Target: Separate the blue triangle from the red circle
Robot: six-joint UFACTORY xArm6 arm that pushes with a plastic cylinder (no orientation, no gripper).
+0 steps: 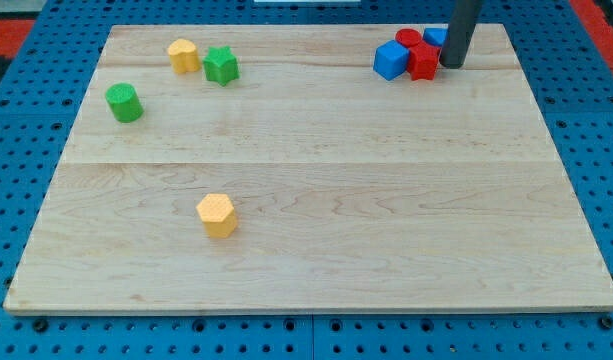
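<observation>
The red circle sits near the view's top right in a tight cluster. Right of it, a small blue block, the blue triangle, is partly hidden behind my rod. A red star-like block lies just below them and a blue cube is at the cluster's left. My tip rests on the board just right of the red star block and below the blue triangle, touching or nearly touching them.
A yellow block and a green star sit at the top left. A green cylinder lies further left. A yellow hexagon is at the lower middle left. The wooden board lies on a blue pegboard.
</observation>
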